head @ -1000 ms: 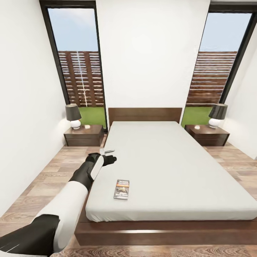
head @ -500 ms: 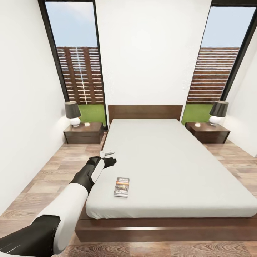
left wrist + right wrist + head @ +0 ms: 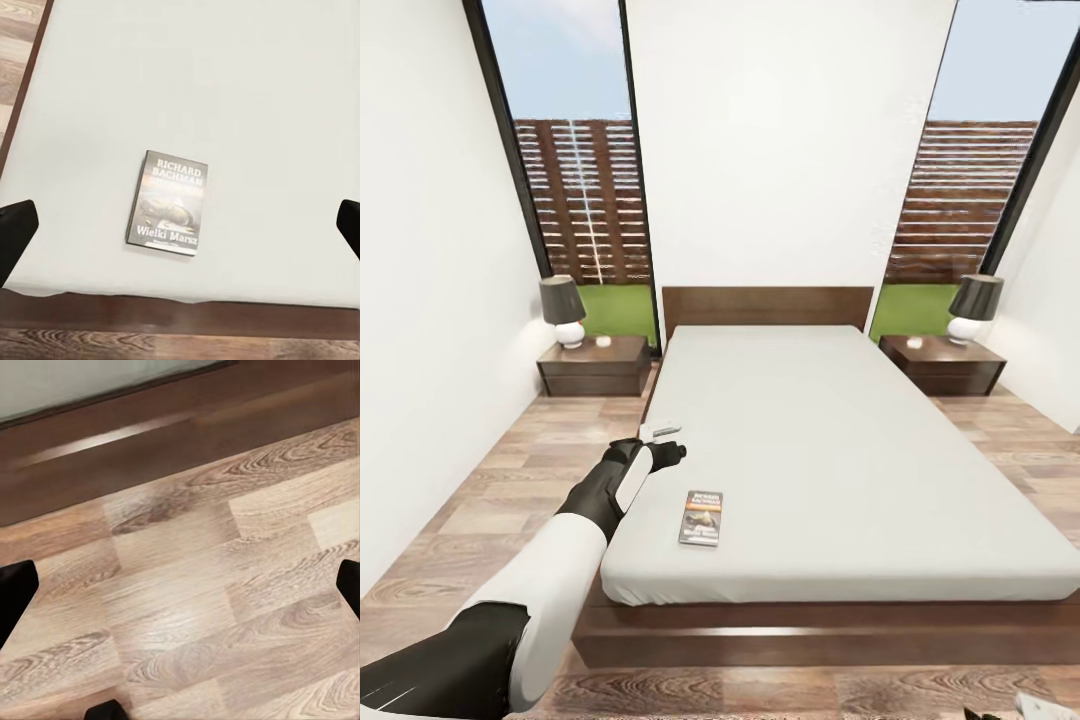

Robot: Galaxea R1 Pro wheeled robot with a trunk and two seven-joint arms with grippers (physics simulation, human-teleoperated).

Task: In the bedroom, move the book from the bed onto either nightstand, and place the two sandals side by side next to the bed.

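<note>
1. clearly the whole head picture has shifted over the last second: the large low bed with pale grey-white mattress and dark brown wooden frame (image 3: 840,470) now sits a little higher in it, with more wood-plank floor (image 3: 480,510) showing below its foot end, so the camera has moved and not the furniture.
2. against the bed itself, the white-and-black left arm has hardly moved; it reaches out over the mattress's near left corner as it did a second ago.
3. the left gripper (image 3: 662,442) hangs above the mattress edge, and in the left wrist view its dark fingers (image 3: 15,232) stand spread wide at either side of the picture, holding nothing.
4. the right gripper's fingers (image 3: 16,589) are likewise spread apart, over bare floor beside the bed frame.
5. the small thin paperback book with dark cover, white author name and orange band (image 3: 701,517) lies flat near the foot-end left corner of the mattress, unmoved, centred between the left fingers in the wrist view (image 3: 169,202).
6. judging by this, the approach is settling and the book grasp has not begun; the low dark brown nightstand (image 3: 596,366) on the left stands well apart from the book.
</note>
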